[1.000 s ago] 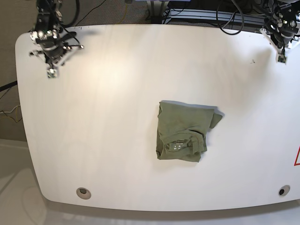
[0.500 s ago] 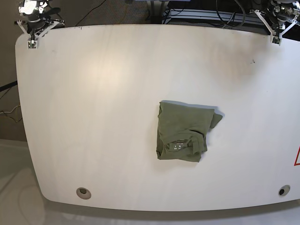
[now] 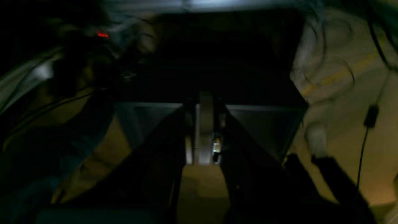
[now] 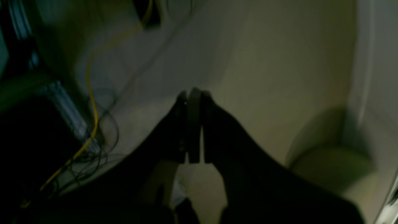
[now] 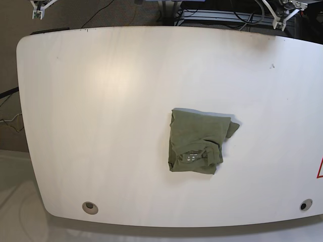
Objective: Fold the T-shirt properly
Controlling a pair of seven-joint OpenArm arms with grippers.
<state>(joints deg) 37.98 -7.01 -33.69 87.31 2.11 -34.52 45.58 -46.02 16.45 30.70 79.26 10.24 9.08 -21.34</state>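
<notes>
Moved: I am pulling both arms back off the desk (image 5: 75,126).
Left gripper (image 3: 202,155): pressed together, holding nothing.
Right gripper (image 4: 191,124): pressed together, holding nothing.
T-shirt (image 5: 199,146): lying folded; soft, light, floppy, so best pinched at an edge.

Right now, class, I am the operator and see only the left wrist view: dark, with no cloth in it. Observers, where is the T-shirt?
Observer: The T-shirt lies on the white table, right of the middle in the base view, in a compact folded bundle.
Operator: Is anything touching it?
Observer: No. The right pincer is beyond the table's far left corner in that view, well apart from the cloth.
Operator: Is that pincer open?
Observer: Shut, with nothing in it, by the right wrist view.
</notes>
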